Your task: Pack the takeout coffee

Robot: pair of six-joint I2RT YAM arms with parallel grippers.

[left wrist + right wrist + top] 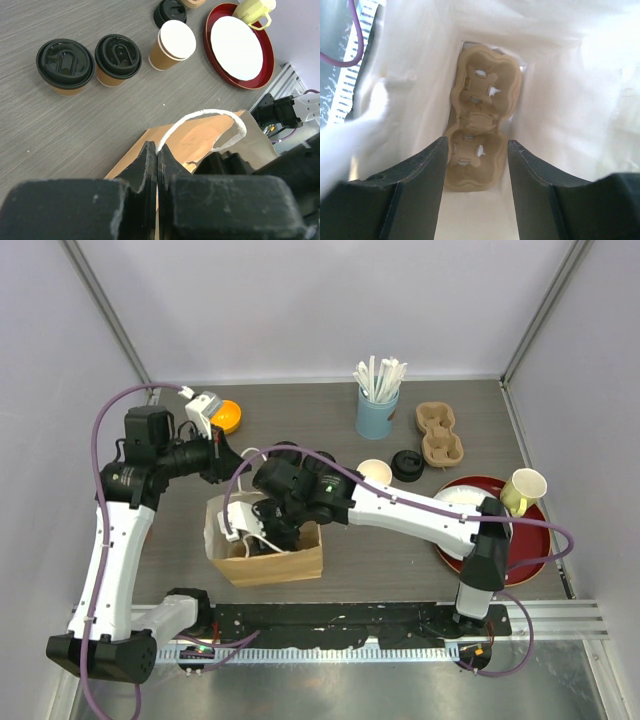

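A: Where's the coffee?
B: On the table (60,135) beyond the paper bag (290,562); two lidded cups (65,65) (118,57) side by side, an unlidded cup (175,44) near them
A: Grippers?
B: Left gripper (157,150) clenched on the white handle (200,114); right gripper (477,145) released inside the bag, above a pulp carrier (485,95)

One lidded kraft cup (65,65) stood upright on the table (50,130); a second lidded cup (118,57) stood just beside it; a lidless cup (172,44), white inside, stood near; a loose black lid (170,11) lay flat beyond it.
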